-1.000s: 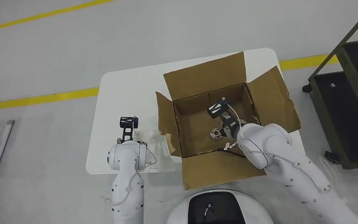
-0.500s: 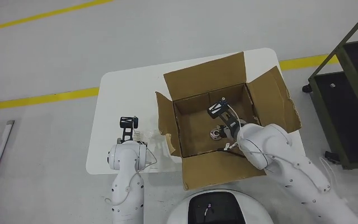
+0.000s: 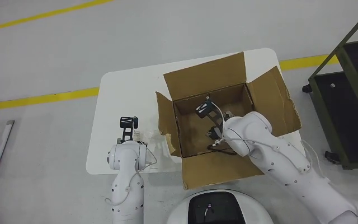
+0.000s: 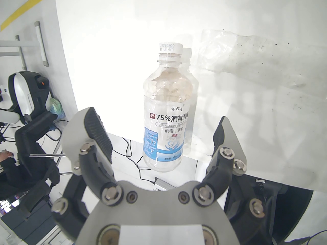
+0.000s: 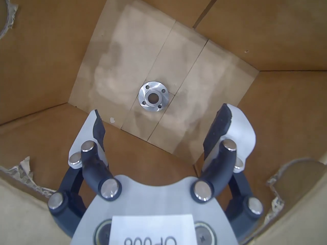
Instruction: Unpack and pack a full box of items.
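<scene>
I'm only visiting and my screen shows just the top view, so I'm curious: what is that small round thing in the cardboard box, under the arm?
Observer: The right wrist view shows a metal flange with a centre hole, lying flat on the floor of the cardboard box.
Visitor: Is it being held?
Observer: No. The right gripper is open above it, with nothing between its fingers.
Visitor: And the faint clear thing by the other arm?
Observer: The left wrist view shows a clear bottle with a white cap, lying on its side on the table in front of the open left gripper. Its shadow falls right beside it.
</scene>
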You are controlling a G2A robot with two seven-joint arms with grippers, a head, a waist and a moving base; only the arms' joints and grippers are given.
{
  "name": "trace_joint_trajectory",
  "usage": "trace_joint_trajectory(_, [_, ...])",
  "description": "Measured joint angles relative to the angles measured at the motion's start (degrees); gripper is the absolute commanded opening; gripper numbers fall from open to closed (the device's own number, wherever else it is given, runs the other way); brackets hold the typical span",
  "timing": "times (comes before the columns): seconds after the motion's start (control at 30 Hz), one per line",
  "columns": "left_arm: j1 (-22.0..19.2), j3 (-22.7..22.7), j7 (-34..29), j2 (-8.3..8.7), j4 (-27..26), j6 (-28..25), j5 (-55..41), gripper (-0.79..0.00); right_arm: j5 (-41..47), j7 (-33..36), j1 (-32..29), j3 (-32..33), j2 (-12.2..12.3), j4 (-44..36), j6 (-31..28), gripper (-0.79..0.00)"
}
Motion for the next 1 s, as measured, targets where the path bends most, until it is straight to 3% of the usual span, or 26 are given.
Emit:
trace_joint_trajectory(0.2, [0.00, 0.00, 0.00, 0.00, 0.00, 0.00, 0.00, 0.000, 0.81, 4.58, 3.19, -1.65, -1.27, 3.65, 3.11, 0.000])
trace_joint_trajectory(0.87, [0.00, 0.00, 0.00, 0.00, 0.00, 0.00, 0.00, 0.000, -0.46, 4.46, 2.34, -2.47, -1.93, 5.55, 3.82, 0.000])
trace_joint_trajectory(0.93, [0.00, 0.00, 0.00, 0.00, 0.00, 0.00, 0.00, 0.000, -1.00, 4.86, 3.06, -3.44, -2.35, 6.69, 3.93, -0.372])
trace_joint_trajectory(0.97, [0.00, 0.00, 0.00, 0.00, 0.00, 0.00, 0.00, 0.000, -1.34, 5.07, 3.43, -3.83, -2.52, 7.32, 3.94, -0.480])
trace_joint_trajectory(1.0, [0.00, 0.00, 0.00, 0.00, 0.00, 0.00, 0.00, 0.000, -1.90, 5.41, 3.95, -4.38, -2.76, 8.16, 3.94, -0.508])
